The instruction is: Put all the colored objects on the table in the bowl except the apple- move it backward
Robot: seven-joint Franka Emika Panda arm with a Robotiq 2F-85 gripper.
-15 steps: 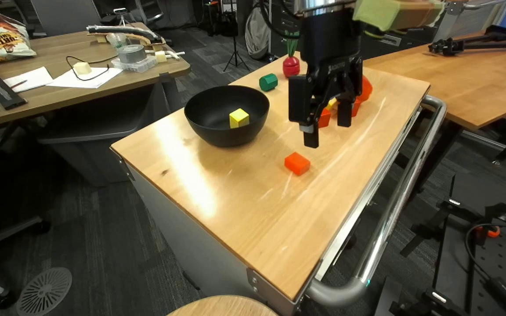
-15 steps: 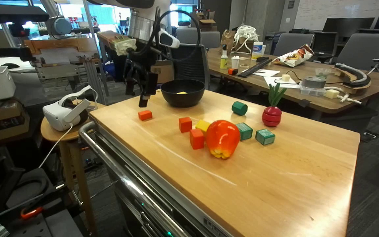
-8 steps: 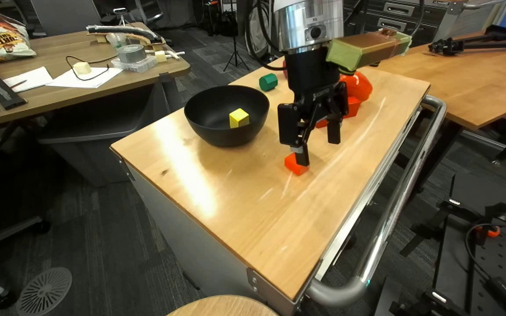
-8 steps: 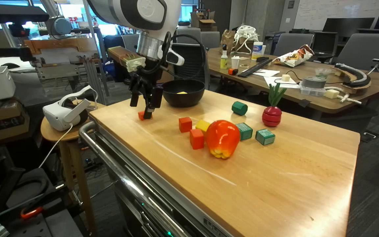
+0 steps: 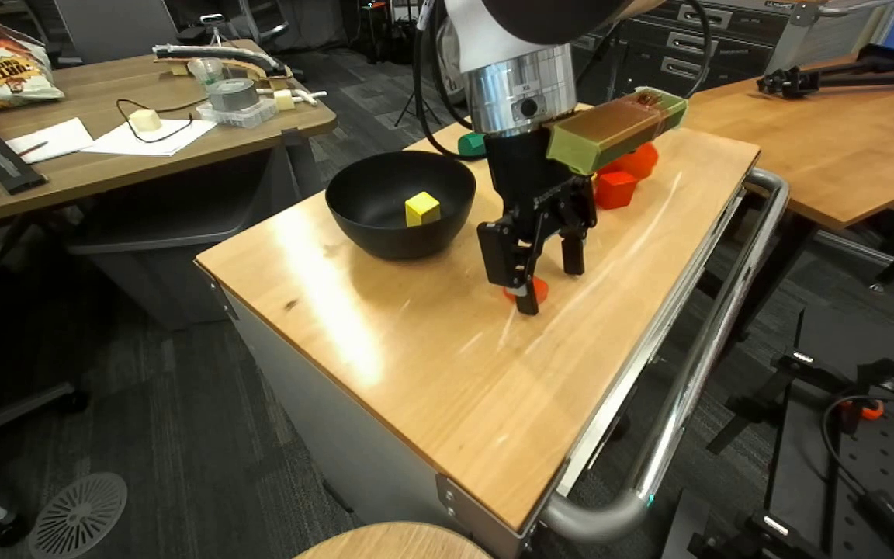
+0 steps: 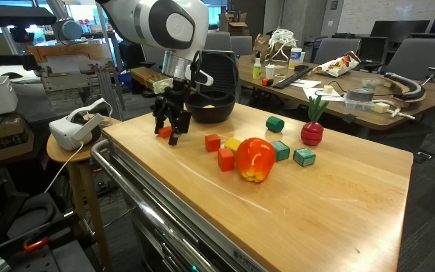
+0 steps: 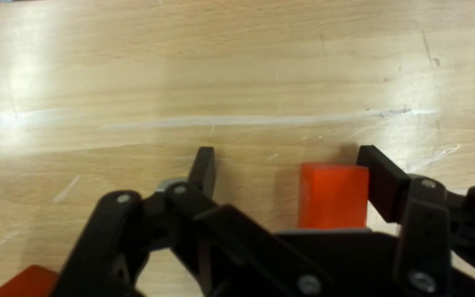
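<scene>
My gripper (image 7: 287,152) is open, low over the table (image 6: 334,211), its fingers on both sides of an orange block (image 7: 334,196). The block lies close to the right finger (image 7: 386,181) in the wrist view; whether they touch I cannot tell. A wide gap separates it from the left finger. The black bowl (image 5: 369,233) holds a yellow block (image 5: 422,210). In an exterior view the apple (image 6: 256,158) stands among two orange-red blocks (image 6: 213,142), a yellow block (image 6: 232,144) and two green blocks (image 6: 304,156). Behind are a green cylinder (image 6: 275,124) and a dark-red fruit (image 6: 312,133) with green stem.
A metal rail (image 5: 695,365) runs along one table edge. The bowl stands close beside the arm. A round stool (image 6: 66,151) with a white headset (image 6: 74,130) is near the table's corner. A cluttered desk (image 5: 129,132) stands apart.
My gripper has come down from above the table onto the orange block, its fingers now straddling it. They have drawn in slightly. The block, bowl and apple have not visibly moved.
</scene>
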